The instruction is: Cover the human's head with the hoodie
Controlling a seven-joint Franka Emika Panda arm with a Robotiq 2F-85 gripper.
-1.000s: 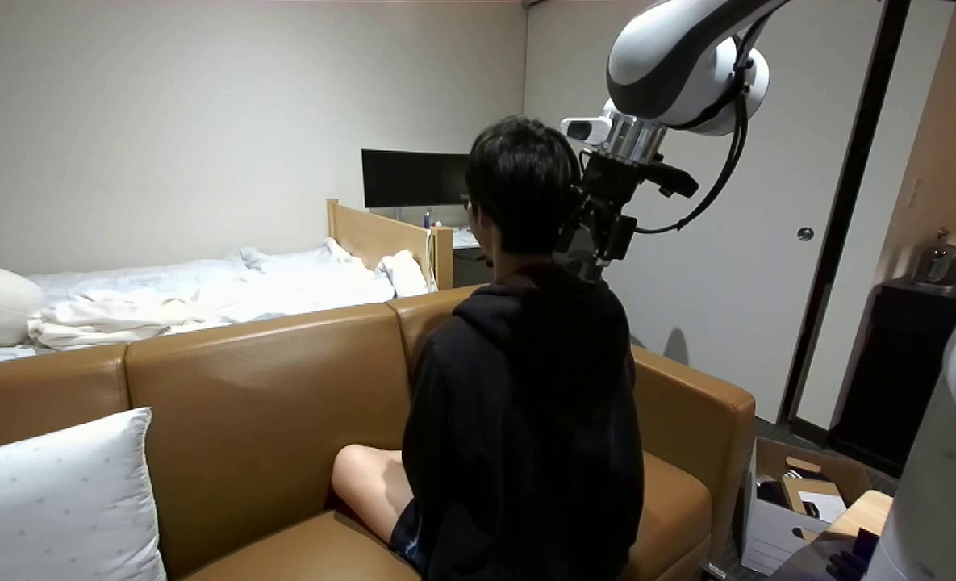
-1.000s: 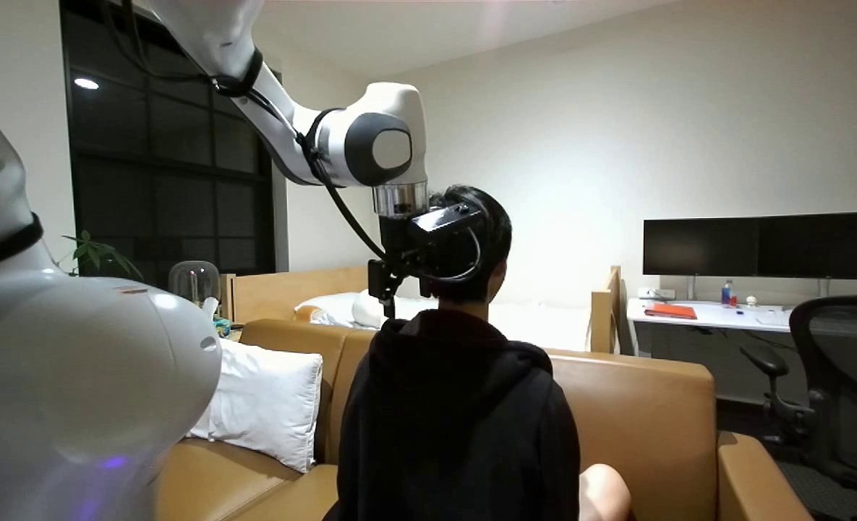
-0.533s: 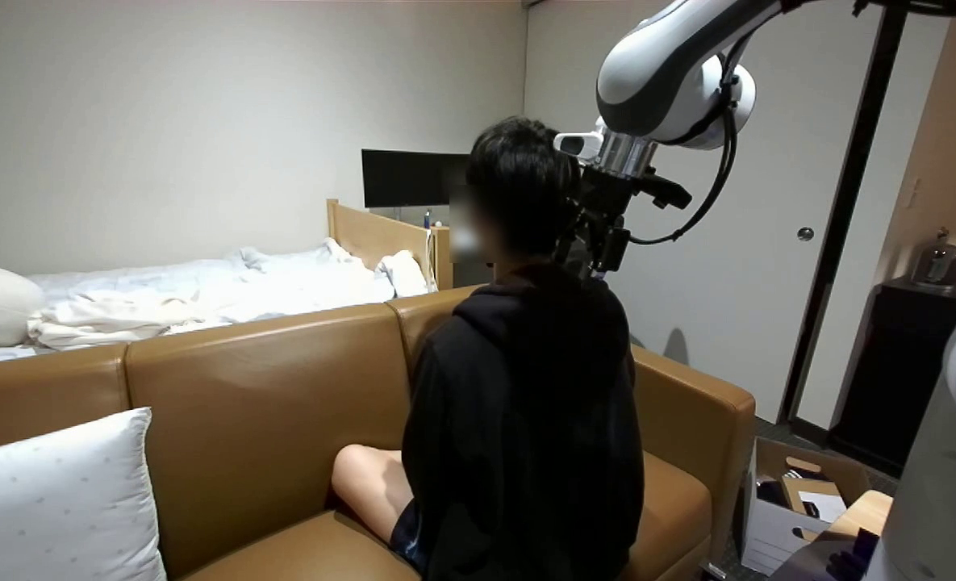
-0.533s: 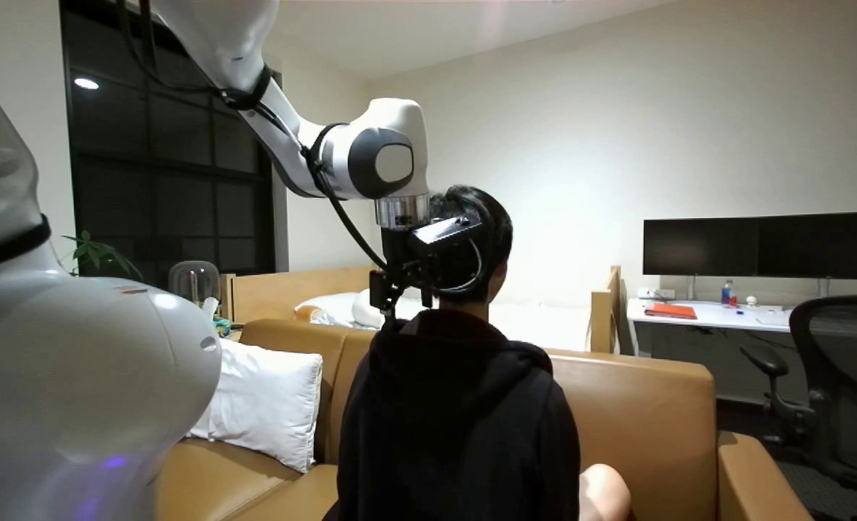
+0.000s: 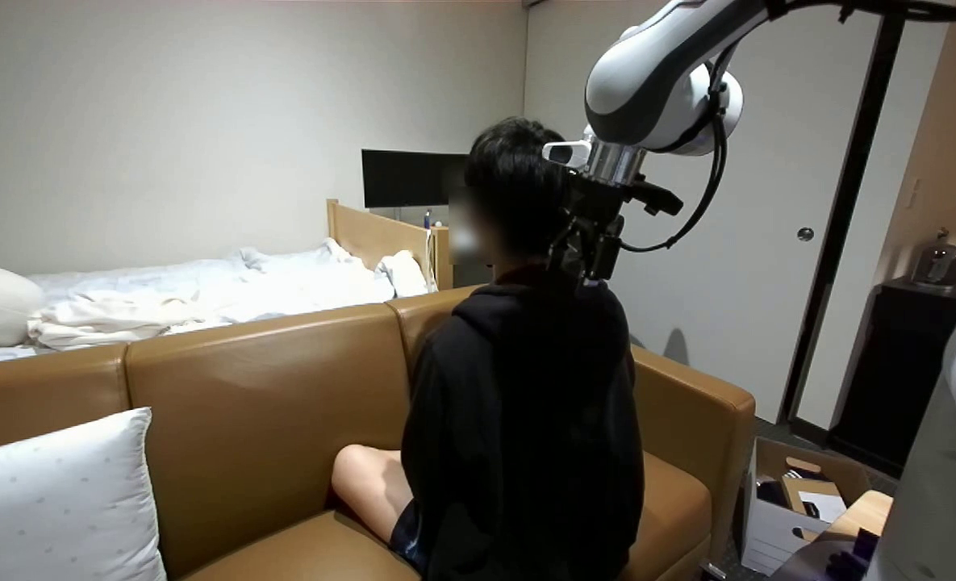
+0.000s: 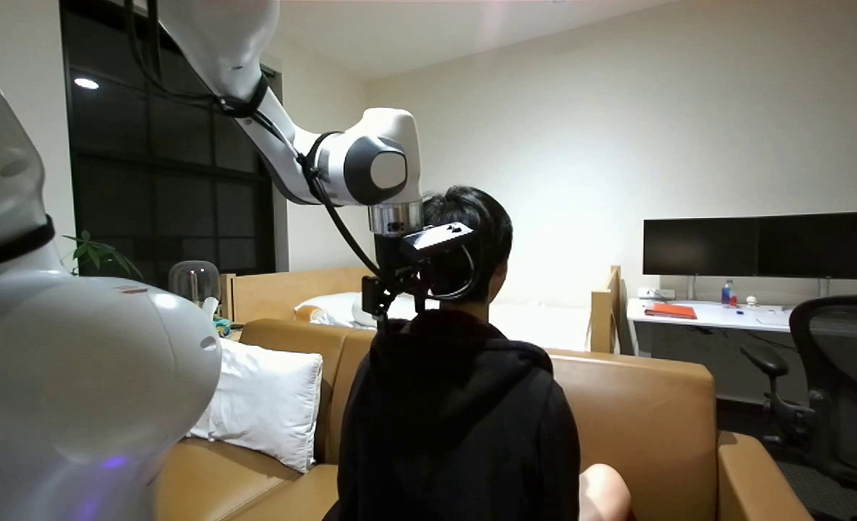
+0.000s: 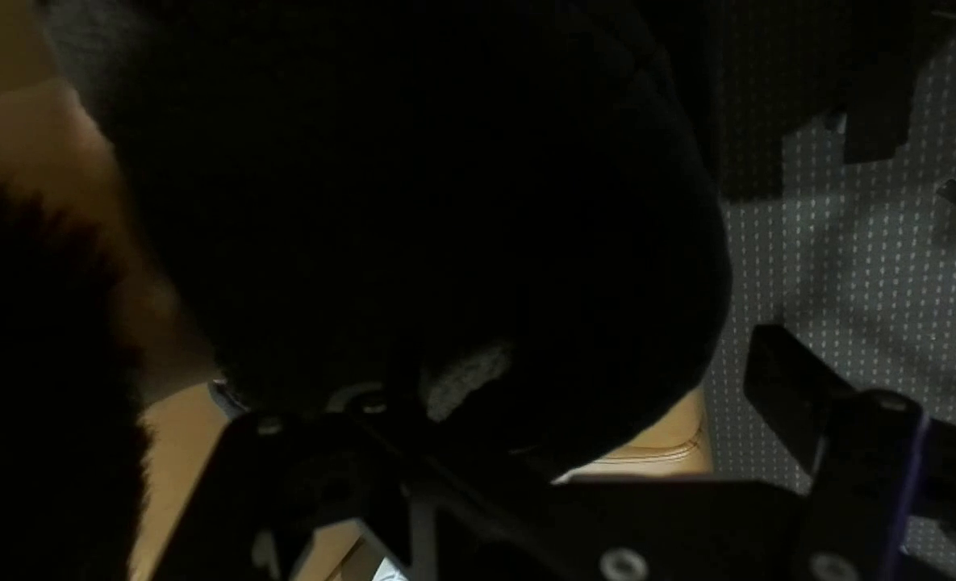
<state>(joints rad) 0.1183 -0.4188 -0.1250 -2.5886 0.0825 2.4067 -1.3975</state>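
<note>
A person sits on the sofa with their back to both exterior views. The head [image 5: 510, 181] has short black hair and is bare; it also shows in an exterior view [image 6: 499, 224]. The black hoodie [image 5: 526, 452], also in an exterior view [image 6: 457, 434], has its hood lying down behind the neck. My gripper [image 5: 572, 270] is open, pointing down beside the head, at the hood's edge near one shoulder [image 6: 401, 316]. In the wrist view the dark hoodie [image 7: 486, 202] reaches between the spread fingers of the gripper [image 7: 590, 367]. Whether the fingers touch it is too dark to tell.
The brown sofa [image 5: 260, 387] holds a white pillow [image 5: 58, 500]. A bed [image 5: 203, 282] stands behind it. An open box [image 5: 776, 537] is on the floor beside the sofa. A desk [image 6: 703, 315] with monitors and an office chair [image 6: 833, 391] stand farther off.
My gripper has moved down to the hood's edge. Its fingers stay open. The person and hoodie have hardly moved.
</note>
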